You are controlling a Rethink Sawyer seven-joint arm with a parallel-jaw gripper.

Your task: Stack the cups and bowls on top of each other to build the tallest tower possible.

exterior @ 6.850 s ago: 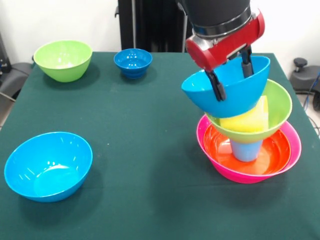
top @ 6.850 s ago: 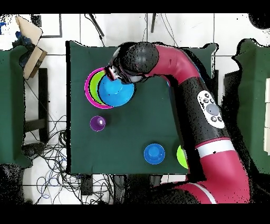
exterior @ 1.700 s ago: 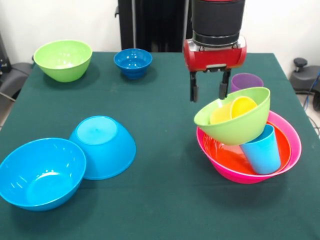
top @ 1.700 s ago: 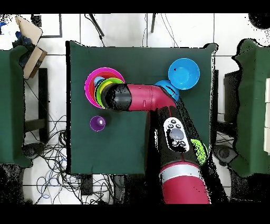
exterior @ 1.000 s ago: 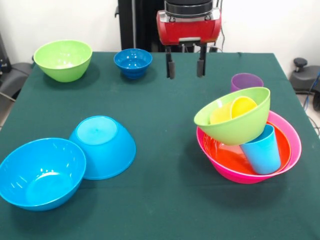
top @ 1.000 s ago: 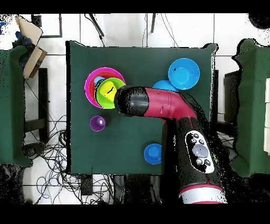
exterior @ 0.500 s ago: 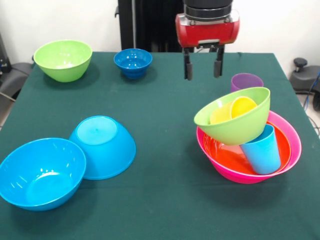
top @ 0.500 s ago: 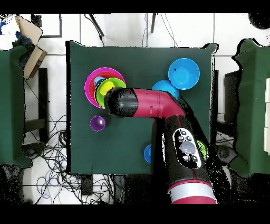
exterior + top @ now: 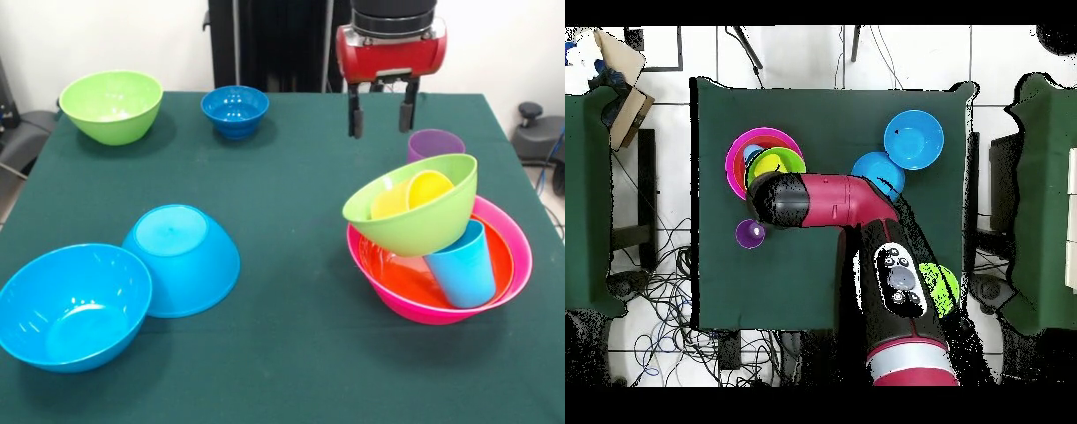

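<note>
Gripper [image 9: 382,112] hanging above green table [image 9: 291,177], fingers apart, nothing between them, just left of purple cup [image 9: 435,143] in front view and higher than it. Purple cup upright on cloth, just behind the tower, seemingly apart from it. Tower at right of front view: large pink bowl [image 9: 508,291] as base, orange bowl [image 9: 391,274] nested inside, light blue cup [image 9: 463,263] leaning tilted inside orange bowl, lime green bowl [image 9: 415,225] resting tilted on top of blue cup and bowl rims, opening tipped toward camera-left. Yellow cup [image 9: 422,188] lying on its side inside that green bowl, mouth facing front. Off the tower: second lime green bowl [image 9: 111,106] upright at far left corner; small dark-blue footed bowl [image 9: 235,109] upright near it, apart. Bright blue bowl [image 9: 72,305] upright at near left; another bright blue bowl [image 9: 183,258] upside down, touching its rim on the right. In overhead view, arm [image 9: 855,205] crossing table, wrist end covering part of tower; pink bowl rim [image 9: 735,150], purple cup [image 9: 747,234], upright blue bowl [image 9: 914,137] visible; overturned blue bowl [image 9: 883,170] partly hidden by arm, far green bowl [image 9: 943,288] mostly hidden by arm.
</note>
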